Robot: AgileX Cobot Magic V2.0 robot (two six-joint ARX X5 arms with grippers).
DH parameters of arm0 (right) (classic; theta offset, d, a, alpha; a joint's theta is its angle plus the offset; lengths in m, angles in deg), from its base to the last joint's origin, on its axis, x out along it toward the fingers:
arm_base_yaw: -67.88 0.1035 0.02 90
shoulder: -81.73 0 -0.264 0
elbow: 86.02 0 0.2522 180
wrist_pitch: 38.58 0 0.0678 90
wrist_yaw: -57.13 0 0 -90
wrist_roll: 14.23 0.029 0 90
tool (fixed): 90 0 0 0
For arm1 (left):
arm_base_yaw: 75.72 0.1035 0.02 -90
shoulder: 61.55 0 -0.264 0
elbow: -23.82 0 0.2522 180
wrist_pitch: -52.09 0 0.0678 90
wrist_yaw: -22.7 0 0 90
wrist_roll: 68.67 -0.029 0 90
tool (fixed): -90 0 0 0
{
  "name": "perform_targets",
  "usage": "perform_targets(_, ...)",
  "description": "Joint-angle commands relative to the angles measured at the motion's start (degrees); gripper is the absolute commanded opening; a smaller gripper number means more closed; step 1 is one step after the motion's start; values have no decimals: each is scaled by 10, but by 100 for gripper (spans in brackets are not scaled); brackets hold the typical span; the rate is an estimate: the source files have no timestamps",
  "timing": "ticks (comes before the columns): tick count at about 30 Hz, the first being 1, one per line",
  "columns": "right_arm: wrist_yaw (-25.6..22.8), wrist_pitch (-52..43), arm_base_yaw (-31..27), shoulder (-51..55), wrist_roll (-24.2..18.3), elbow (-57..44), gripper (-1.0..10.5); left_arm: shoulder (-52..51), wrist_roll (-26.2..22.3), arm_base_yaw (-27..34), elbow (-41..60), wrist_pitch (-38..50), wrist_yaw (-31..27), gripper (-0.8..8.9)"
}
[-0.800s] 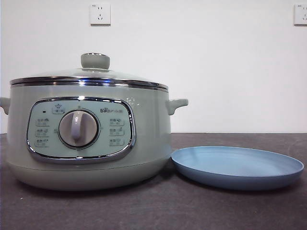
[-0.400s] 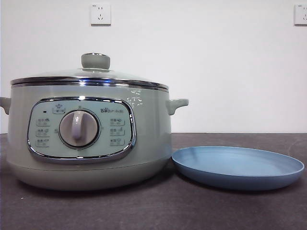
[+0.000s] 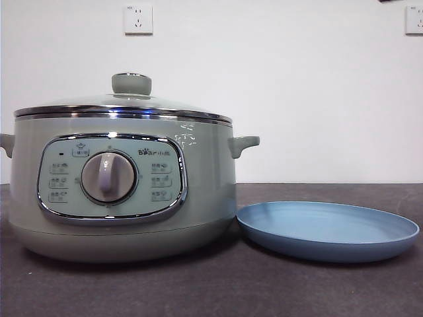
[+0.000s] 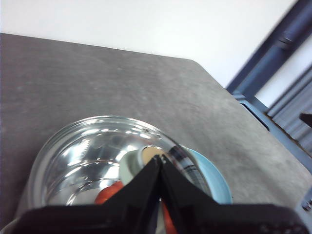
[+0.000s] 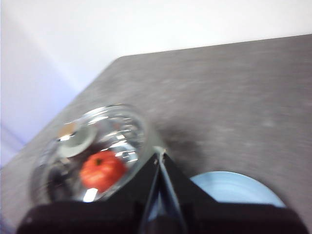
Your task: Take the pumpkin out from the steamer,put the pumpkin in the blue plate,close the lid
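The sage-green steamer (image 3: 122, 188) stands at the left of the front view with the glass lid (image 3: 125, 104) shut on it. The blue plate (image 3: 327, 230) lies empty beside it on the right. The pumpkin (image 5: 101, 170) shows orange through the lid (image 5: 92, 146) in the right wrist view, and partly in the left wrist view (image 4: 108, 192). My left gripper (image 4: 160, 160) is shut and empty, above the lid (image 4: 92, 156). My right gripper (image 5: 160, 157) is shut and empty, high above the steamer and the plate (image 5: 239, 191).
The dark grey table (image 3: 218, 290) runs to a white wall with two sockets (image 3: 138, 19). A blue metal frame (image 4: 273, 53) stands beyond the table's edge in the left wrist view. A black arm tip (image 3: 390, 0) shows at the top right.
A small black arm tip has come into the top right corner of the front view. The steamer, lid and plate have not moved.
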Motion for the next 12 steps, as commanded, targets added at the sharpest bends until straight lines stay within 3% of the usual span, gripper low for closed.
perform_targets(1, 23, 0, 1, -21, -12, 14, 118, 4, -25, -6, -10, -3, 7, 3)
perform_targets(3, 22, 3, 2, -28, -12, 19, 203, 4, -24, -10, -12, -2, 7, 48)
perform_targets(7, 17, 7, 2, -30, -12, 20, 419, 4, -12, -19, -12, -9, -23, 431)
perform_targets(8, 16, 7, 2, -30, -10, 20, 455, 4, -11, -23, -12, -11, -34, 473)
perform_targets(12, -2, 8, 1, -30, -6, 20, 480, 4, -6, -44, -12, -13, -58, 474)
